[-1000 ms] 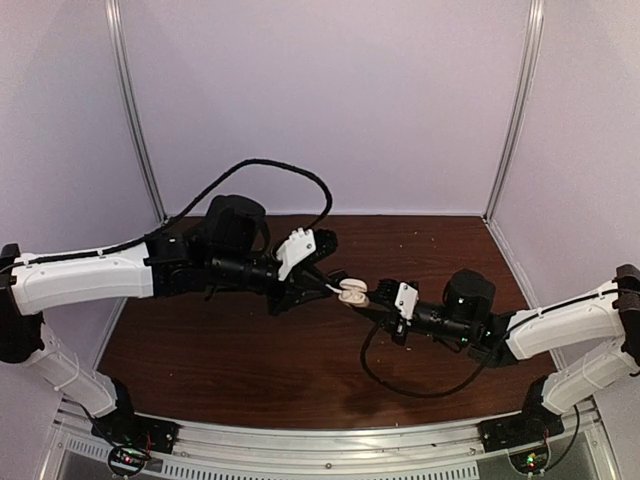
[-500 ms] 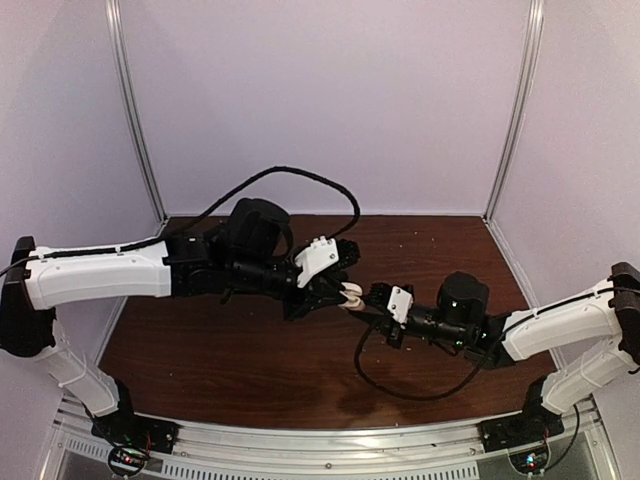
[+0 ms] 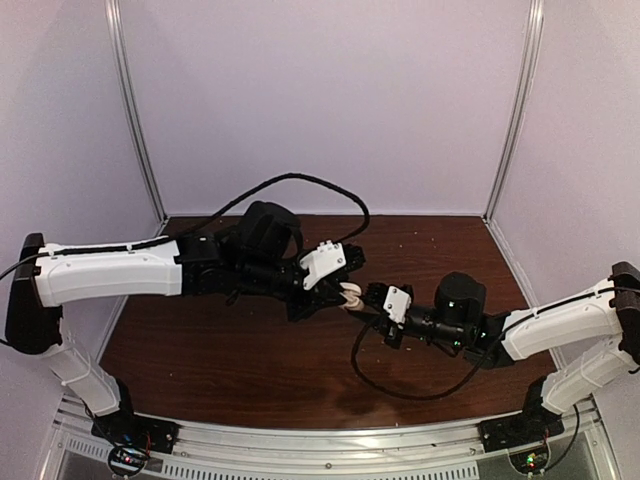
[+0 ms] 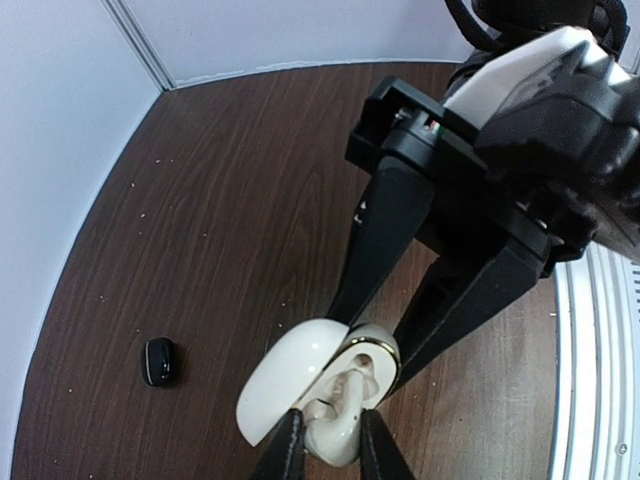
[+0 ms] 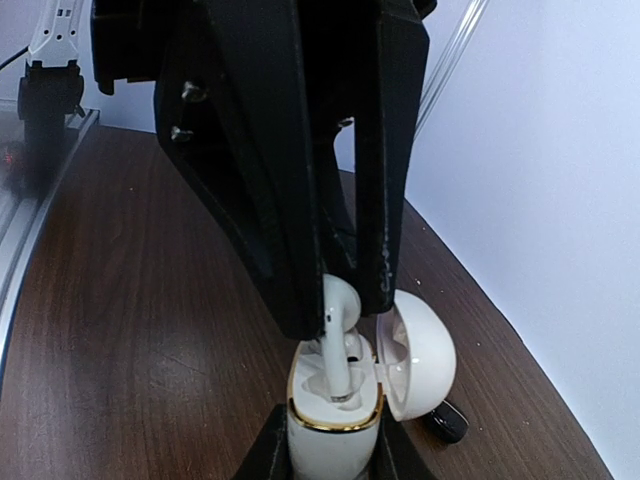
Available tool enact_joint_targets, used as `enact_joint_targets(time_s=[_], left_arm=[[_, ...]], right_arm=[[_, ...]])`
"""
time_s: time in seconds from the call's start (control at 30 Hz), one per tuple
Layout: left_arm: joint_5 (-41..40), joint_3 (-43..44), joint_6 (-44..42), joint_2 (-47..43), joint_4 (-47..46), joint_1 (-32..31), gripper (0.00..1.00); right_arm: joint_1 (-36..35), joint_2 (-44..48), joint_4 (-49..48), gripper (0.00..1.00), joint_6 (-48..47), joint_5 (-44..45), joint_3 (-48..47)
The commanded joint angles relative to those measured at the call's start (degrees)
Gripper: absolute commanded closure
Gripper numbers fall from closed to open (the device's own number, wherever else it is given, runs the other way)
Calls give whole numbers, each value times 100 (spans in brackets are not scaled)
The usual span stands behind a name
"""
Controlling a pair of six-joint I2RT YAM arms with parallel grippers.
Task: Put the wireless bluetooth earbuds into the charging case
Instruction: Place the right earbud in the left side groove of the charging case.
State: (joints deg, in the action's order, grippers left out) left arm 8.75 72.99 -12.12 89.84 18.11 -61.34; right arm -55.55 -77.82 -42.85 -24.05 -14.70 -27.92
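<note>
Roughly at the centre of the top view, the two claws meet over the dark wooden worktop (image 3: 220, 370). The right claw (image 3: 364, 300) reaches in from the lower right and is clenched on the body of the white charging case (image 3: 351, 297), one finger on each side. The case stands upright, and its lid (image 5: 420, 355) is swung open toward the right of the right wrist frame. A thin gold band rings its mouth.

The left claw (image 3: 338, 291) comes in from the left and is clenched on a glossy white earbud (image 5: 337, 302), pinching the rounded head between its fingertips. In the right wrist view the earbud hangs at the centre of the frame, directly over the open mouth. Its stem points down with the tip inside the case, while the head is above the rim. In the left wrist view the same earbud sits at the bottom centre between the claw's fingers, with the case and its open lid just behind it.

Whether another earbud already lies in the case cannot be told. One small black case (image 4: 160, 361) lies on the worktop at the lower left of the left wrist frame, well apart from the white case.
</note>
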Motion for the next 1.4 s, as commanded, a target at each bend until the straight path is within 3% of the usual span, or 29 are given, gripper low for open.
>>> enact_joint_targets(time_s=[0.0, 0.83, 1.37], left_arm=[[-241, 264, -77, 130, -22, -22, 86], [-87, 567, 53, 548, -54, -335, 84], [-232, 542, 167, 191, 39, -360, 57]], right_arm=[[-68, 13, -15, 100, 6, 139, -161], [-250, 16, 350, 100, -217, 725, -289], [-255, 131, -208, 100, 53, 666, -31]])
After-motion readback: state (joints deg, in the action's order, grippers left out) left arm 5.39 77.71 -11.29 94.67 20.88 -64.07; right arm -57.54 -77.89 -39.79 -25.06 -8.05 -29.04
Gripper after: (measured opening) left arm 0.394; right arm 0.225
